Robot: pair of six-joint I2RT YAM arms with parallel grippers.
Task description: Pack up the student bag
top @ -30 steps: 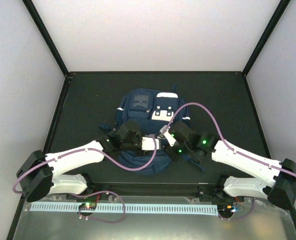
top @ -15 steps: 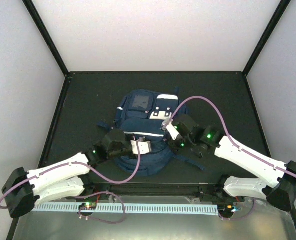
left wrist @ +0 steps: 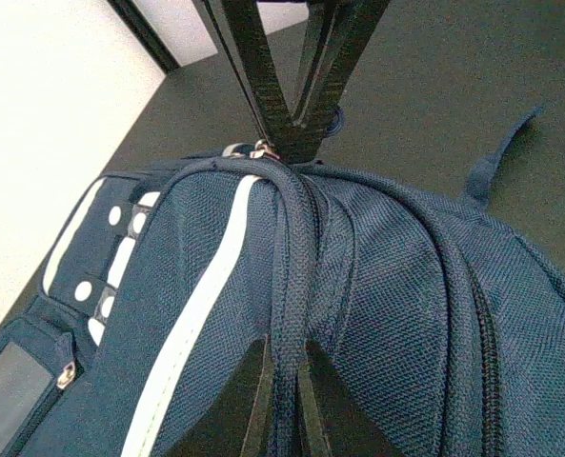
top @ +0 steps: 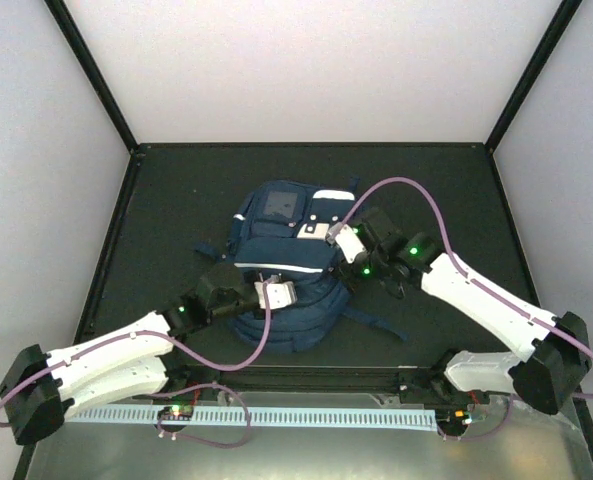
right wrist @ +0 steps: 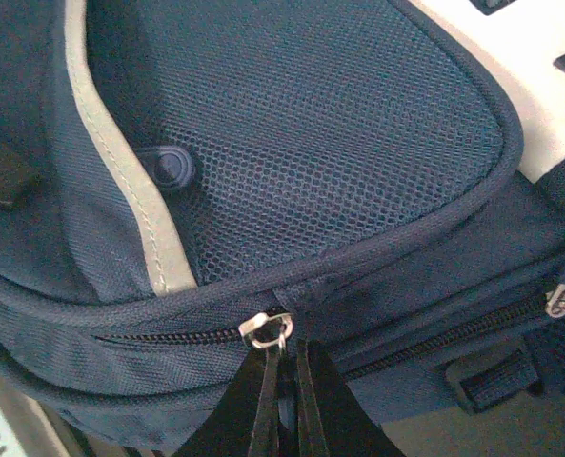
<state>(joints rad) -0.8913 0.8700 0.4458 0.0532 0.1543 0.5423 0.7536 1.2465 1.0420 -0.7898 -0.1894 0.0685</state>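
Bulging roundly, the student bag (left wrist: pixel 377 286) shows coarse weave

The bag (left wrist: pixel 387 286) is coarse woven navy cloth, matt, with a smoother pale stripe (left wrist: pixel 189 324) and an open mesh panel (right wrist: pixel 339 124). Its zip pull (right wrist: pixel 268 328) is shiny metal. The table (top: pixel 176 200) looks matt black, faintly rough.

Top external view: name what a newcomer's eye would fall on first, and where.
The navy student bag lies in the middle of the dark table, its white stripes and buckle patch standing out. The left gripper is shut on a zip ridge at its near end, and the right gripper pinches a silver zip pull at its right side.
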